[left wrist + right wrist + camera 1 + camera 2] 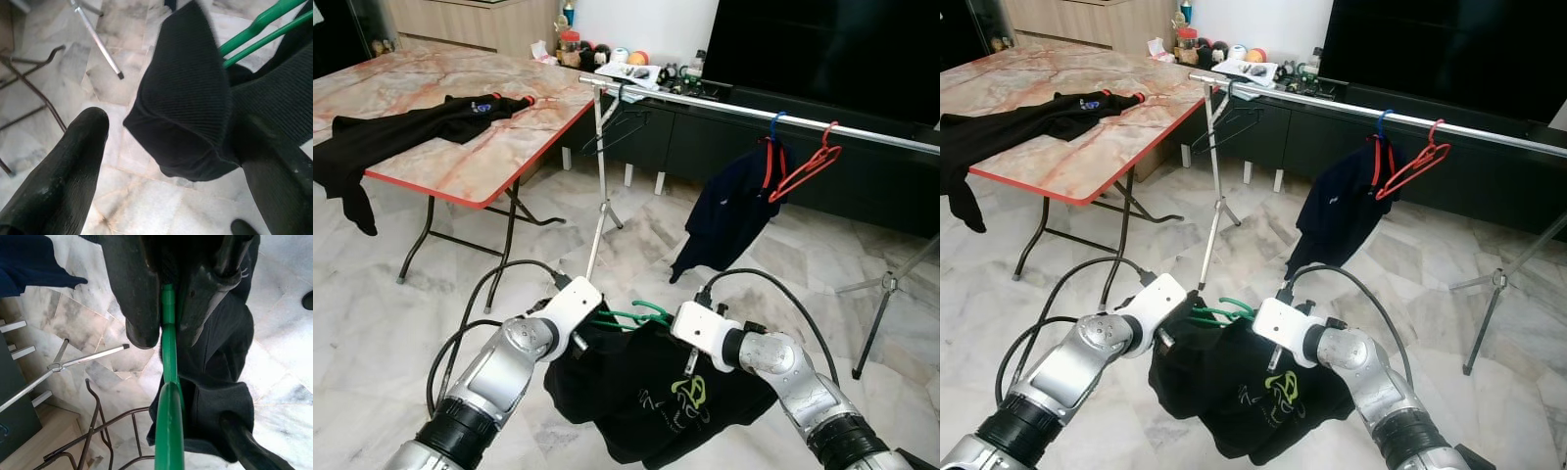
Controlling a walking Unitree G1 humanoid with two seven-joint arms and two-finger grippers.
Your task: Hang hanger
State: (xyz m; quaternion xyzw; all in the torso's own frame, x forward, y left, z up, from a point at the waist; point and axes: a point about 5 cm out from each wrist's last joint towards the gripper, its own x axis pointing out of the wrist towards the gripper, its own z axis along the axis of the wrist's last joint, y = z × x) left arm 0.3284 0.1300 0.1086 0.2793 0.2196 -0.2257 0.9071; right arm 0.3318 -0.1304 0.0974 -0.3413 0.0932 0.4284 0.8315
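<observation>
A green hanger (631,315) carries a black shirt (646,401) with a green logo, held low in front of me above the floor. My right gripper (167,330) is shut on the green hanger near its neck. At the shirt's other shoulder my left gripper (171,127) stands open, its fingers (73,161) spread wide with a fold of the shirt hanging between them. Beyond, a silver clothes rail (724,106) runs across the room. On it hang an empty black hanger (617,127), a navy garment (724,220) and an empty red hanger (808,166).
A folding marble-top table (460,157) with a red edge stands to the left, a black garment (401,127) lying on it. The rail's tripod legs (602,211) stand ahead, another leg (886,294) at the right. A dark TV cabinet (862,176) lines the back wall.
</observation>
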